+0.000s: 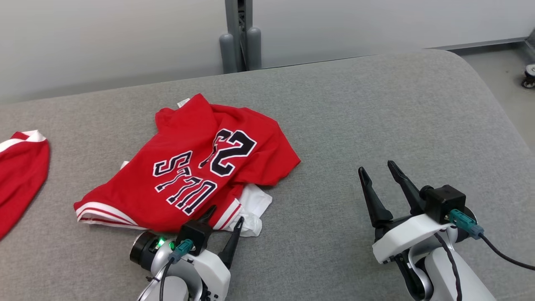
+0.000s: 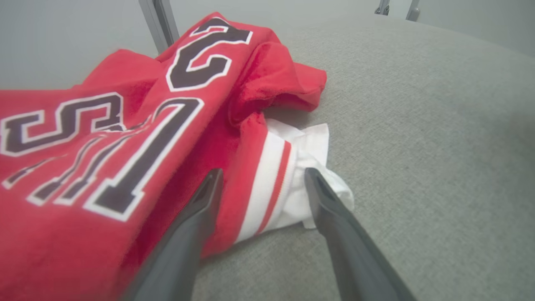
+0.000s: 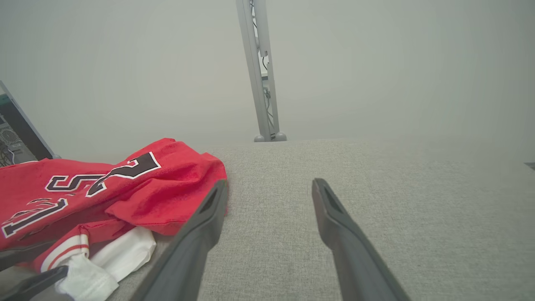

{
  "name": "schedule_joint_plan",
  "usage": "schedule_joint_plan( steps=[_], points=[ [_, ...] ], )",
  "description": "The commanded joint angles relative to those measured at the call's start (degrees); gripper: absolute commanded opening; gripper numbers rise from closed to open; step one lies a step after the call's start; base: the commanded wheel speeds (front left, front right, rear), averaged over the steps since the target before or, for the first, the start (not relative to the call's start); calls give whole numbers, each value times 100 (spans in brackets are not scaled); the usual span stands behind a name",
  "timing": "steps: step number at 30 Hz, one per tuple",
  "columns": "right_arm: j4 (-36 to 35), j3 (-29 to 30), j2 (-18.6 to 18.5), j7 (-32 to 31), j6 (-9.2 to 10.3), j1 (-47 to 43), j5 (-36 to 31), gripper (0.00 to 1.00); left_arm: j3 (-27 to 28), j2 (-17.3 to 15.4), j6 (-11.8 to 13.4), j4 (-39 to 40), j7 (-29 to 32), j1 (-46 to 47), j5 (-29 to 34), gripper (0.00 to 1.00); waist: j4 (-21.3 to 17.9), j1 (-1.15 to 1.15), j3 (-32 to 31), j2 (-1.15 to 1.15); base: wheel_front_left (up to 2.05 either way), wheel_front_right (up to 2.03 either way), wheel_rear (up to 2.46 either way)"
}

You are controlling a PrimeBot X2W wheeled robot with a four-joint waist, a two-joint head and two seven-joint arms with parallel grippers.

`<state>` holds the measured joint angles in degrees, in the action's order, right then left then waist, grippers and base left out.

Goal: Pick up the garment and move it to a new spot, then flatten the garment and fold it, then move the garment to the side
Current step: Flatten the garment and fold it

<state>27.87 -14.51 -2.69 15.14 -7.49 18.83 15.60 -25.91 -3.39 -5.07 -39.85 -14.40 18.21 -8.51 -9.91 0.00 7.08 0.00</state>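
Jersey (image 1: 196,167), red and crumpled, has its striped near edge between the wide-spread fingers of the left gripper (image 1: 227,212). It stretches diagonally from the hem at near left toward far right, lettering upside down. The right gripper (image 1: 376,166), equally wide and empty, is well apart over the grey padded surface (image 1: 376,104). Another red cloth (image 1: 21,175) lies far left, and a post (image 1: 240,37) stands behind.

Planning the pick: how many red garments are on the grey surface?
2: a crumpled red jersey at the left hand's fingertips, and another red garment cut off at the head view's left edge. More may lie outside view.
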Motion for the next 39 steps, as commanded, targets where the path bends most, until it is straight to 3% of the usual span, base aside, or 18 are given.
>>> schedule_joint_plan(
  steps=[1,7,8,9,18,22,31,39],
  points=[
    [-18,7,-34,5,-1,37,29,100,1,-23,4,-166,-34,182,1,100,-182,0,31,0,0,0,0],
    [-27,28,-34,5,-1,8,33,100,-150,-13,123,-897,194,447,107,98,-320,0,31,0,0,0,0],
    [-32,38,-33,5,-1,3,32,100,-120,-11,179,-941,179,493,67,44,-317,0,28,0,0,0,0],
    [-38,57,-33,5,-1,-7,30,100,-124,-15,208,-1003,170,523,59,0,-306,0,23,0,0,0,0],
    [-45,145,-32,5,-1,-161,14,100,-85,-29,191,-901,17,552,-110,0,112,0,-139,0,0,0,0],
    [-37,171,-34,5,-1,-259,48,100,-57,-216,242,-460,-22,404,-110,0,469,0,-279,0,0,0,0],
    [-40,171,-39,6,-1,-418,144,100,30,-1149,499,1457,797,-70,67,0,1224,0,-427,0,0,0,0],
    [-37,56,-39,5,-1,-383,209,100,4,-1811,555,3435,1982,-823,87,0,1379,0,-378,0,0,0,0]
  ],
)
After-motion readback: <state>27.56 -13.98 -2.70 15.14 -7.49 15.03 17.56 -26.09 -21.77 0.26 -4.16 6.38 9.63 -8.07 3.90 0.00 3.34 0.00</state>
